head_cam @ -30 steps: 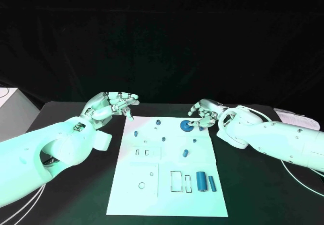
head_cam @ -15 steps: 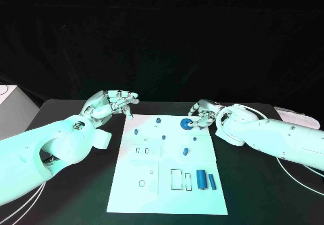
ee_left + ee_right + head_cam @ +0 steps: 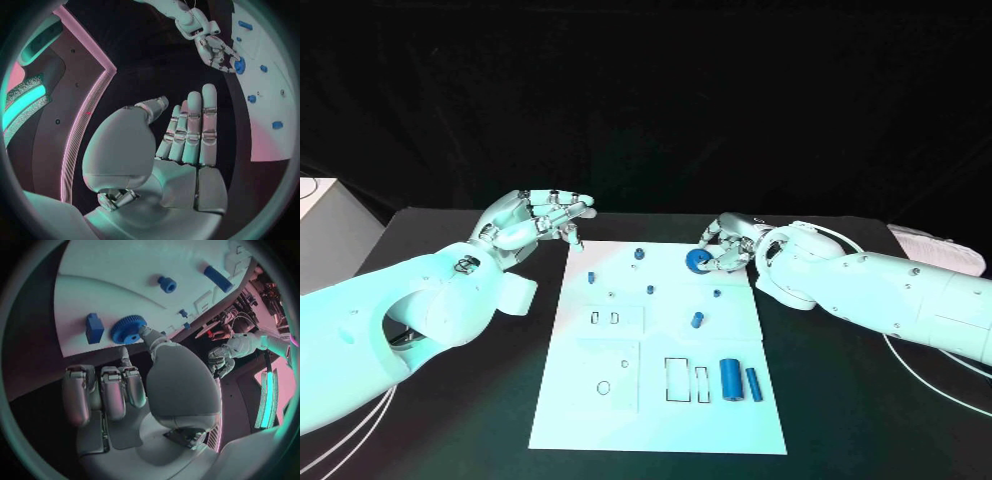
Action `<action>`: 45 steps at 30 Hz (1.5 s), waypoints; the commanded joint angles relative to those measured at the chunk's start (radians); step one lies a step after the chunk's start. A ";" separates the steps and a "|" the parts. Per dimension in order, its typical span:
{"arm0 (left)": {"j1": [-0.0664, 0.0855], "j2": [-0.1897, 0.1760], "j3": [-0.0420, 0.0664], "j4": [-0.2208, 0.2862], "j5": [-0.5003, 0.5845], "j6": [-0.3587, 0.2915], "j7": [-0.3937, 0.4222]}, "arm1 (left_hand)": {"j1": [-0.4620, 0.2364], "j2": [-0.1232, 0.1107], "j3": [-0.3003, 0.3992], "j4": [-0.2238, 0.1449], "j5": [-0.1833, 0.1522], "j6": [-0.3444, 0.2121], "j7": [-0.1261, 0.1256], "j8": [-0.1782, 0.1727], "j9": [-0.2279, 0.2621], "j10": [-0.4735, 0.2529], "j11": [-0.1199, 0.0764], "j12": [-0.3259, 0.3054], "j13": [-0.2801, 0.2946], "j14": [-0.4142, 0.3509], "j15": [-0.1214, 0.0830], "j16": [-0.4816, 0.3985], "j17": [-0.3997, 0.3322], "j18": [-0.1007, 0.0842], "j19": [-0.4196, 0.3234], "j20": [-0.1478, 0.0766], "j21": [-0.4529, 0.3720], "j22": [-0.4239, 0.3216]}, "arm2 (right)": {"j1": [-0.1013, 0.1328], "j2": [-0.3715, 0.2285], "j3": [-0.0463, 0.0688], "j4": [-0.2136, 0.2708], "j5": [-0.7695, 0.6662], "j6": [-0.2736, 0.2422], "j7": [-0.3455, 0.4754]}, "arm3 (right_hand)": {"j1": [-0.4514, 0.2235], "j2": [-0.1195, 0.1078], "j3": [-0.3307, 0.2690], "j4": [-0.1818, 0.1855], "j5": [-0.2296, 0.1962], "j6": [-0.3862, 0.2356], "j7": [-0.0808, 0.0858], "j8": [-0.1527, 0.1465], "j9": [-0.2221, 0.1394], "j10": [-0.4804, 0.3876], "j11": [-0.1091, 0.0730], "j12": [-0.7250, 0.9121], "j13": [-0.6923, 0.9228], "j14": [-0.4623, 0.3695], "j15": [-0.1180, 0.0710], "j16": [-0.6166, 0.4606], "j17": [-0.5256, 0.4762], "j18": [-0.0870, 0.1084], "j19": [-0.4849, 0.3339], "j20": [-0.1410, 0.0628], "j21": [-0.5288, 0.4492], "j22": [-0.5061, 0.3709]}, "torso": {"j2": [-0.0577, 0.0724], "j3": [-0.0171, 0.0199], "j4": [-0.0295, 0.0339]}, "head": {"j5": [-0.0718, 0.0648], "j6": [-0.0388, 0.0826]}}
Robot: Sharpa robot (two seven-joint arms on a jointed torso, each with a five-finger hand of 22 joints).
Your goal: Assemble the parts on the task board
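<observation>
A black bench under a dark backdrop carries the white task board, and near its upper right edge sits a blue toothed gear, small, rigid and probably light, best pinched across its rim. The right hand touches it with a fingertip, other fingers curled. At upper left, the left hand hovers empty, fingers loosely bent.

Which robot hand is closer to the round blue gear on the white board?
The right hand: a fingertip touches the blue gear at the board's far edge. The left hand hovers off the task board, beyond its far left corner.
</observation>
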 commanded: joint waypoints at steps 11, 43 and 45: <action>0.000 -0.005 0.001 0.002 -0.006 0.019 -0.001 | -0.001 -0.004 0.005 0.002 -0.004 -0.007 -0.003 0.000 0.002 -0.005 0.000 -0.006 0.001 -0.005 0.000 0.007 -0.002 0.013 -0.009 -0.001 0.006 0.001 | -0.005 0.001 -0.001 0.010 -0.024 0.041 -0.012 | 0.033 0.018 0.001 0.006 0.008 0.020 -0.005 0.024 0.007 0.052 0.003 0.012 0.216 0.096 0.002 0.009 0.229 -0.019 0.076 0.008 0.014 0.185 | 0.000 0.0023 -0.0001 | -0.004 -0.001; 0.000 -0.004 0.001 0.002 -0.006 0.028 -0.010 | -0.001 -0.004 0.005 0.002 -0.004 -0.006 -0.004 0.001 0.004 -0.004 -0.001 -0.004 0.002 -0.005 0.000 0.008 -0.002 0.014 -0.015 0.000 0.013 0.006 | -0.010 0.010 -0.002 0.054 -0.153 -0.214 0.068 | 0.052 0.048 0.184 -0.017 0.045 0.108 -0.039 0.100 0.027 0.076 -0.029 0.028 0.236 0.098 -0.026 0.012 0.239 -0.023 0.082 -0.016 0.029 0.206 | -0.001 0.0000 0.0008 | 0.000 0.009; 0.000 -0.004 0.001 0.002 -0.006 0.029 -0.010 | -0.001 -0.004 0.005 0.002 -0.004 -0.006 -0.004 0.001 0.004 -0.004 -0.001 -0.004 0.002 -0.005 0.000 0.008 -0.002 0.014 -0.015 0.000 0.013 0.006 | -0.011 0.012 -0.002 0.066 -0.159 -0.222 0.068 | 0.052 0.048 0.184 -0.017 0.045 0.108 -0.039 0.100 0.027 0.076 -0.029 0.028 0.236 0.098 -0.026 0.012 0.239 -0.023 0.082 -0.016 0.029 0.206 | -0.001 -0.0002 0.0009 | 0.002 0.010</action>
